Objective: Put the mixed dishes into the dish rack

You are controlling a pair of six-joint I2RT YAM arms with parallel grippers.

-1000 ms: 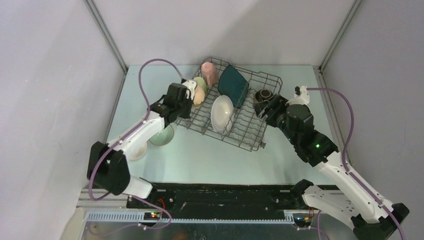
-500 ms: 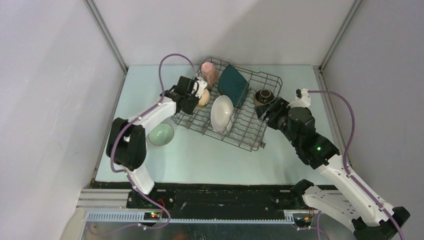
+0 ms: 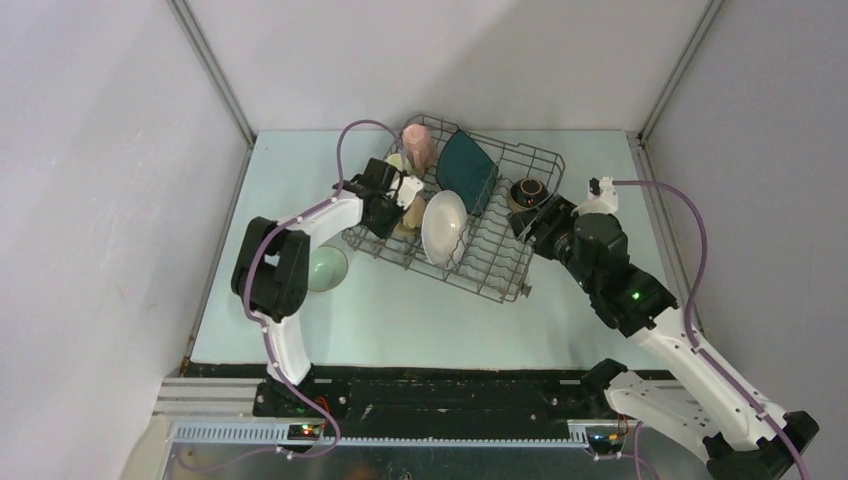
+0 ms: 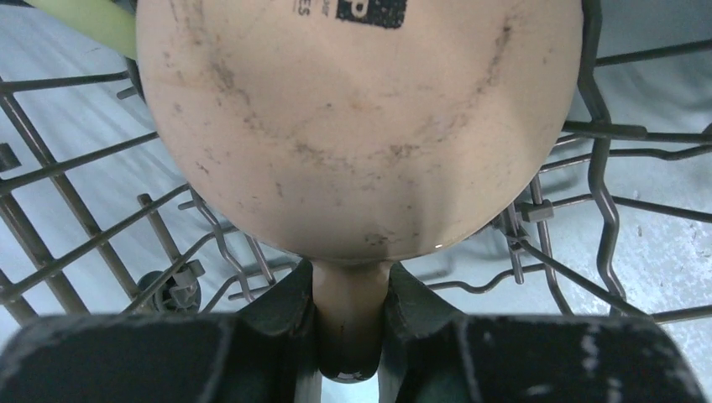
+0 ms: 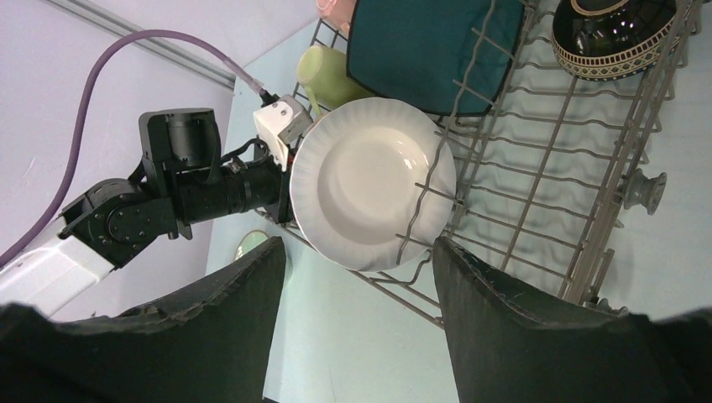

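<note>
The dish rack (image 3: 500, 262) holds the pink mug (image 3: 420, 146), the light-green mug (image 5: 329, 77), the dark teal square plate (image 3: 466, 170), the white round plate (image 3: 443, 226) and the dark brown bowl (image 3: 527, 191). My left gripper (image 3: 397, 204) is shut on the handle of the tan mug (image 4: 361, 126) and holds it bottom-up over the rack's left tines, just left of the white plate. My right gripper (image 3: 531, 221) is open and empty at the rack's right edge, near the brown bowl. The pale green bowl (image 3: 326, 268) sits on the table. The white bowl is hidden.
The left arm's links (image 3: 272, 270) stand over the table left of the rack, partly covering the pale green bowl. Grey walls close in the back and both sides. Bare light-blue table (image 3: 400, 310) lies in front of the rack.
My left arm has swung in over the rack and carried the tan mug right and nearer, down beside the white plate. The right arm has barely moved.
</note>
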